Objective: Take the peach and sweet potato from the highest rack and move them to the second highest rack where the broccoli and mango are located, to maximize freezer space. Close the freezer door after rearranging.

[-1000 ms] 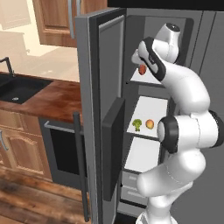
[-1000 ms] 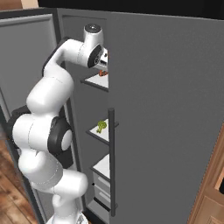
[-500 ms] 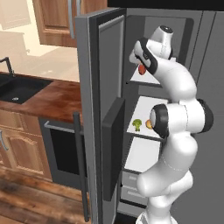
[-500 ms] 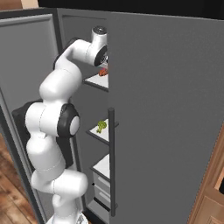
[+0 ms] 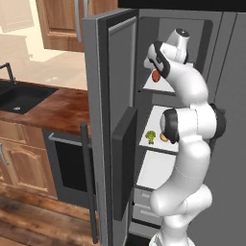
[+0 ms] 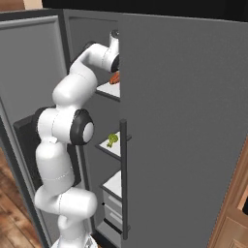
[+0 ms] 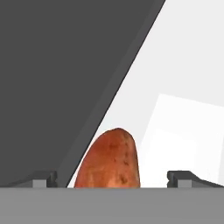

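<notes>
Close up, sweet potato (image 7: 111, 159) between spread fingertips (image 7: 43, 178) of gripper (image 7: 113, 179), untouched, over white top rack (image 7: 175, 131). Farther, from left, broccoli (image 5: 151, 136) beside mango (image 5: 164, 138) on second rack (image 5: 158, 145); from right, broccoli alone visible.

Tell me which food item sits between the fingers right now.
The sweet potato, reddish-brown, on the top rack. It lies between the spread fingers. The green broccoli and the mango sit one rack lower.
</notes>
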Controlling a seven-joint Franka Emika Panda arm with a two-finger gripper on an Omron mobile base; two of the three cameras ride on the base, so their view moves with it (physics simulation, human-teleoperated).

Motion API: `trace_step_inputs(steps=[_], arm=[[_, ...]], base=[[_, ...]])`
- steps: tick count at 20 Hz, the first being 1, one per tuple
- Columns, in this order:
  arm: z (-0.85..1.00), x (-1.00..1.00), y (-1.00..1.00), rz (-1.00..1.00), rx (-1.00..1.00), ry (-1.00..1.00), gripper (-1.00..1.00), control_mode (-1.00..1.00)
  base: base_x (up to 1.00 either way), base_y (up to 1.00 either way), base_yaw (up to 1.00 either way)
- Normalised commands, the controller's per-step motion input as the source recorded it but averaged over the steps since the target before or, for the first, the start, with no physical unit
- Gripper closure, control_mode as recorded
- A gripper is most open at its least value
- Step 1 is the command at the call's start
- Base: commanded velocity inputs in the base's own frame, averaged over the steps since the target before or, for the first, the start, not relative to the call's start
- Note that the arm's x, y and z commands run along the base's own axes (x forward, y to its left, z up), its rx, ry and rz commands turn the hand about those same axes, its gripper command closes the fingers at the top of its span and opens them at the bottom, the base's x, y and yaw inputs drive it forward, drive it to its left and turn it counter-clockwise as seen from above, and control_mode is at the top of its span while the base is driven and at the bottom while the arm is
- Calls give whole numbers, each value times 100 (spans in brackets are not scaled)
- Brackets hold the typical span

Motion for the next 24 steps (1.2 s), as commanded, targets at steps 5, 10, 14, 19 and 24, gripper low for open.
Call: trace_step_inputs(steps=[5,10,14,19,24], arm=[[-25,31,0,0,0,0,-100,-100],[-27,-17,2,0,0,0,-100,-100],[-16,-30,9,0,0,0,-100,-100],[-10,-23,19,0,0,7,-100,-100],[-23,-11,29,0,0,8,-100,-100]], base=[[0,0,0],[0,0,0],[0,0,0],[0,0,0],[0,0,0]])
